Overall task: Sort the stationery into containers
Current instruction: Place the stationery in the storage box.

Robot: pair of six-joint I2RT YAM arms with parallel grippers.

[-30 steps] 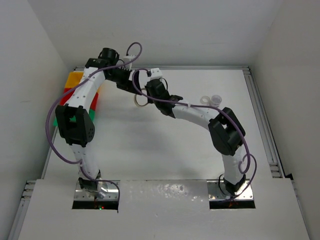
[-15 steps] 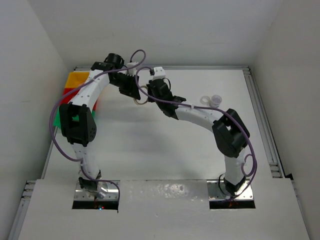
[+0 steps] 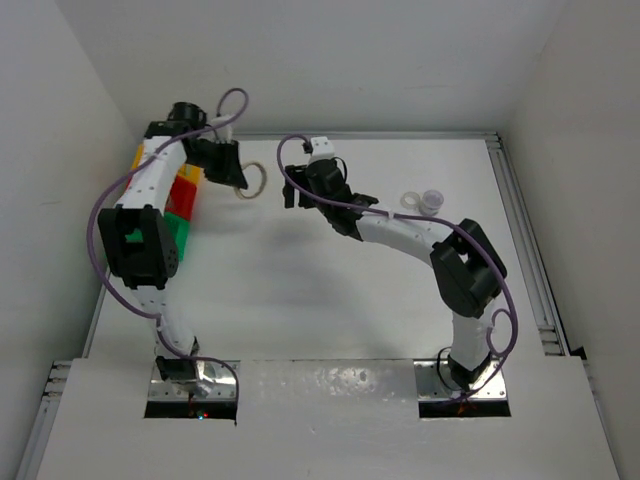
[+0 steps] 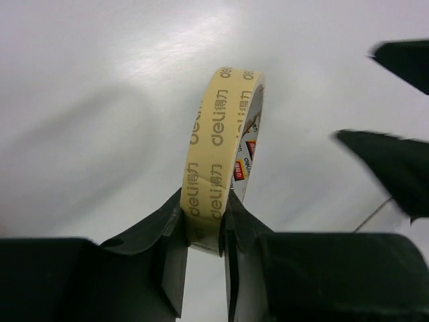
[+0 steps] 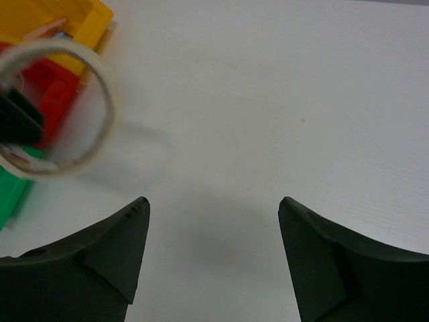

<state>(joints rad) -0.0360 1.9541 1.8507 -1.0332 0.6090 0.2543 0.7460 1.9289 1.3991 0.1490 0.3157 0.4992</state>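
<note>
Left gripper (image 4: pixel 204 208) pinches the rim of a tan tape ring (image 4: pixel 218 134), its fingers drawn narrow on the band so that the ring stands out beyond them. The ring hangs over the white table (image 3: pixel 300 300), just beside the red bin (image 3: pixel 185 190), which sits between the yellow bin (image 5: pixel 74 17) and the green bin (image 3: pixel 178 222). Right gripper (image 5: pixel 213 201), near the ring, is spread wide and empty. Two small clear rings (image 3: pixel 425 200), seemingly tape, lie close together on the right.

Bright, even light from above floods the white desk (image 3: pixel 330 290); shadows are soft and grey. The right wrist view smears the tape ring (image 5: pixel 106 100) with motion blur. The left wrist view shows it sharp, its background soft.
</note>
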